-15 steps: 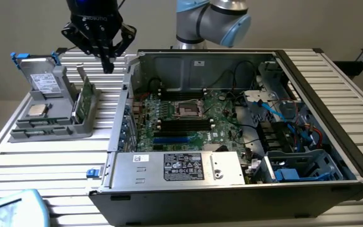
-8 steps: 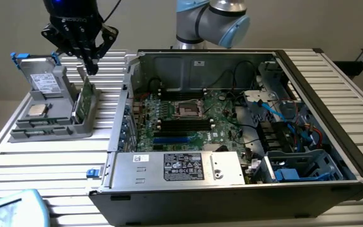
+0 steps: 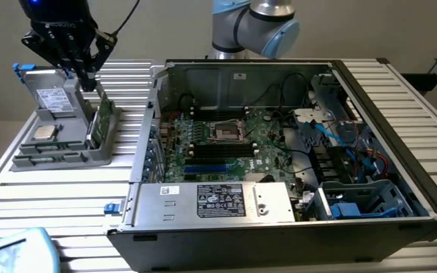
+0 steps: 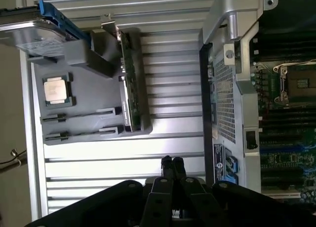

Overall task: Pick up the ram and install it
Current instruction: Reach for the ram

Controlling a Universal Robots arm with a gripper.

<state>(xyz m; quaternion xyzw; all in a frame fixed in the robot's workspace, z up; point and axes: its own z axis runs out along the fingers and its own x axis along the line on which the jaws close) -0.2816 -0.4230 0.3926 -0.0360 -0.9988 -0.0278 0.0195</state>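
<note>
End effector [image 3: 87, 82] — shut, empty — hovers near grey tray [image 3: 21, 165], beside open computer case [image 3: 279, 244].

Your gripper [image 3: 87, 79] points straight down, fingers [image 4: 167, 164] pressed tip to tip — your arm's grey-and-blue joint [image 3: 268, 25] sits bent at the rear.

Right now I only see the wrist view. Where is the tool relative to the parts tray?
Observer: The tool hangs high above the table by the gray tray's near corner, on the side toward the case.
Operator: What's in the case besides the motherboard?
Observer: A silver power supply with a label sits along the near edge.
Operator: And past the board?
Observer: Blue cables and a drive cage, on the exterior view's right.
</note>
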